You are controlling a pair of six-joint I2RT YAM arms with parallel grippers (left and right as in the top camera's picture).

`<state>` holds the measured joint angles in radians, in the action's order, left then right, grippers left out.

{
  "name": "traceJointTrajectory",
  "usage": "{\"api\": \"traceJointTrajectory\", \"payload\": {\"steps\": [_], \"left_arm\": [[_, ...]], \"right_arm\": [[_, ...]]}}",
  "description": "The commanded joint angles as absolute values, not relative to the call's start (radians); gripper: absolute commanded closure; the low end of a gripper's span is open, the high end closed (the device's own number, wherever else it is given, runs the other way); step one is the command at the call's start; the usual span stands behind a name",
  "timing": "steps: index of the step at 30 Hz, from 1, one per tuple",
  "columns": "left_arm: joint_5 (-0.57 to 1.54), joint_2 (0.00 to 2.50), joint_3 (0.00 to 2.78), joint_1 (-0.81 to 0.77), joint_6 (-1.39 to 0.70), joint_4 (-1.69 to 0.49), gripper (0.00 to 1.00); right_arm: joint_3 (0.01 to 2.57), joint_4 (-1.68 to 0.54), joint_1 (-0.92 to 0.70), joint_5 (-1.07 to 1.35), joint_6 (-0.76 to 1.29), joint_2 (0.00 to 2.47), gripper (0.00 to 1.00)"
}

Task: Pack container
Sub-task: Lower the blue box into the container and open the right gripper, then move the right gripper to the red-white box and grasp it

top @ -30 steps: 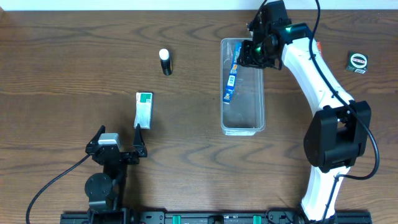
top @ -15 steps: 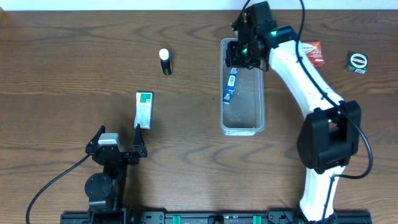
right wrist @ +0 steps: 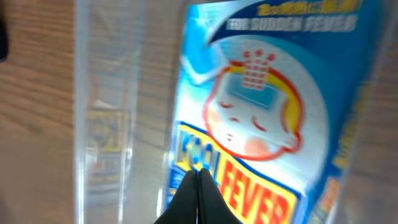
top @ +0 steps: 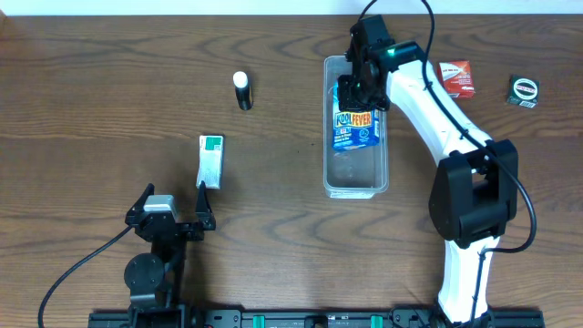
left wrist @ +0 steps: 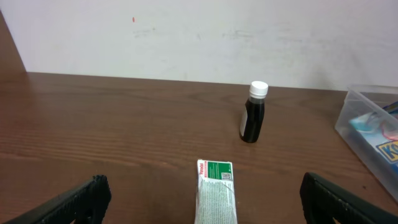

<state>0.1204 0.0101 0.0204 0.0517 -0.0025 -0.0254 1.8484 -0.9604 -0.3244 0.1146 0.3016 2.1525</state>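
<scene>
Near left, the left gripper (top: 173, 205) holds its jaws wide, with a green-and-white box (top: 210, 160) just beyond. The container (top: 355, 189) lies right of centre on the tabletop (top: 91, 109). Over its far half, the right gripper (top: 357, 91) has its jaws shut and empty above a Kool Fever box (top: 355, 128).

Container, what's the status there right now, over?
Left end effector open, empty. Right end effector shut, empty, above Kool Fever pack in the container. Small bottle and green box lie apart on table, nothing blocking.
</scene>
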Motion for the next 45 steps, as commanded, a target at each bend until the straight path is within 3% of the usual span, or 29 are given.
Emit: {"api": "traceJointTrajectory", "payload": {"steps": [1, 6, 11, 17, 21, 26, 35, 45], "left_arm": [[0.131, 0.004, 0.004, 0.058, 0.003, -0.06, 0.02], [0.131, 0.004, 0.004, 0.058, 0.003, -0.059, 0.02], [0.131, 0.004, 0.004, 0.058, 0.003, -0.06, 0.02], [0.131, 0.004, 0.004, 0.058, 0.003, -0.06, 0.02], [0.131, 0.004, 0.004, 0.058, 0.003, -0.06, 0.02], [0.131, 0.004, 0.004, 0.058, 0.003, -0.06, 0.02], [0.131, 0.004, 0.004, 0.058, 0.003, -0.06, 0.02], [0.131, 0.004, 0.004, 0.058, 0.003, -0.059, 0.02]], "right_arm": [[1.855, -0.962, -0.314, 0.071, 0.29, 2.15, 0.98], [1.901, -0.999, -0.314, 0.068, 0.27, 2.149, 0.95], [2.012, -1.106, -0.305, -0.059, 0.266, 2.149, 0.85], [2.237, -1.257, -0.216, -0.079, 0.198, 2.149, 0.31], [2.323, -1.292, -0.125, -0.07, 0.08, 2.149, 0.01], [2.307, -1.296, 0.004, -0.067, -0.152, 2.153, 0.01], [2.275, -1.164, 0.162, -0.056, -0.166, 2.232, 0.01], [2.275, -1.023, 0.17, -0.03, -0.234, 2.391, 0.01]]}}
